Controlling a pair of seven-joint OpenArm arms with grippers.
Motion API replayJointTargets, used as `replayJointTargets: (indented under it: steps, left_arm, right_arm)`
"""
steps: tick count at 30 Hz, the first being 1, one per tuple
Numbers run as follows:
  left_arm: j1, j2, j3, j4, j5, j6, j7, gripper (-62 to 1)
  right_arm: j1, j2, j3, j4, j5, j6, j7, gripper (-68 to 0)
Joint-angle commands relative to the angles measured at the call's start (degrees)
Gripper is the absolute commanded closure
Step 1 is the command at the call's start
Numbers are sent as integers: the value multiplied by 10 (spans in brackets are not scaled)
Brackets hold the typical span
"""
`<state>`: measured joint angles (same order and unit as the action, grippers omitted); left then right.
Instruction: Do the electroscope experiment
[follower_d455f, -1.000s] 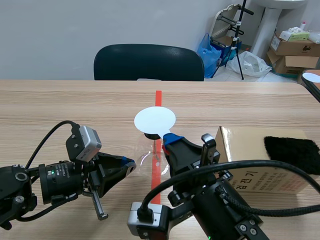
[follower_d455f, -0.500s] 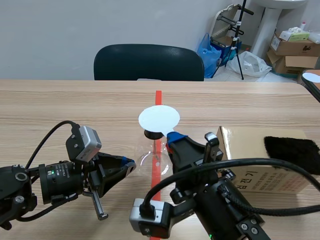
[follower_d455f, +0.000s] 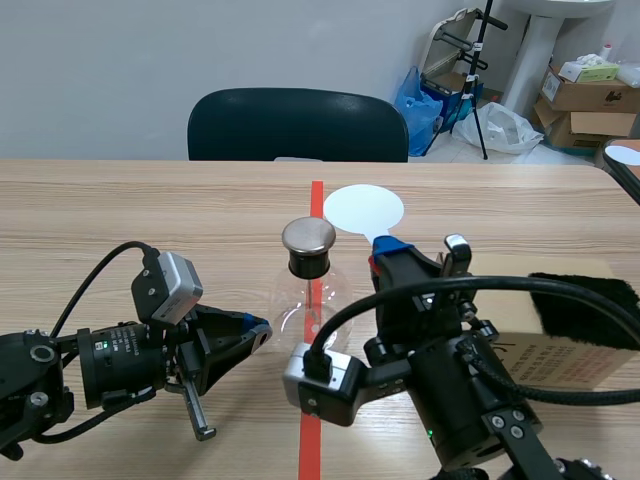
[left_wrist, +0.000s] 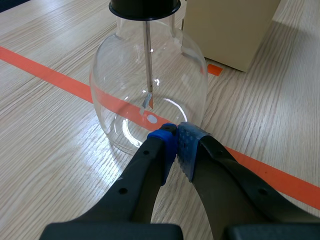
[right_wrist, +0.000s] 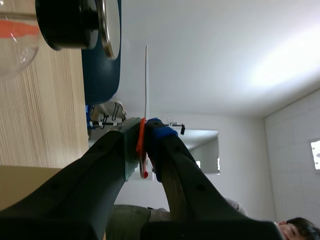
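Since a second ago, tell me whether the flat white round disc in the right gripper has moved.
Yes. The flat white round disc has shifted right, off the silver metal cap of the clear glass flask, which it covered before.

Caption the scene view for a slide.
Electroscope run: right gripper holds the white disc beside the cap of the flask; left gripper, shut, sits by its base.

Flask (follower_d455f: 300, 305) clear glossy glass; cap (follower_d455f: 308, 235) brushed metal; table (follower_d455f: 150, 210) matt wood grain; box (left_wrist: 230, 25) cardboard; cloth (follower_d455f: 600, 305) fuzzy.
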<state>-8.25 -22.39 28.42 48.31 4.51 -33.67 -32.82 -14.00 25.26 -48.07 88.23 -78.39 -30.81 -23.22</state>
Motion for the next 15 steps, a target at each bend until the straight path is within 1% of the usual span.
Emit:
replayJointTargets:
  steps: [1, 7, 10, 13, 15]
  left_arm:
    - [0, -2, -5, 11, -6, -1, -7, -27]
    - [0, -2, -5, 11, -6, -1, -6, -27]
    - [0, -2, -5, 11, -6, -1, -6, -28]
    - [0, -2, -5, 11, -6, -1, -6, -28]
    - [0, -2, -5, 11, -6, -1, -6, -28]
  right_arm:
    - [9, 8, 5, 3, -3, -6, -14, -9]
    - [9, 10, 5, 3, 6, -3, -82, -9]
    - [9, 10, 5, 3, 9, -3, -108, -9]
    - [17, 10, 5, 3, 13, 14, -126, -9]
    - [20, 10, 5, 2, 19, 20, -129, -9]
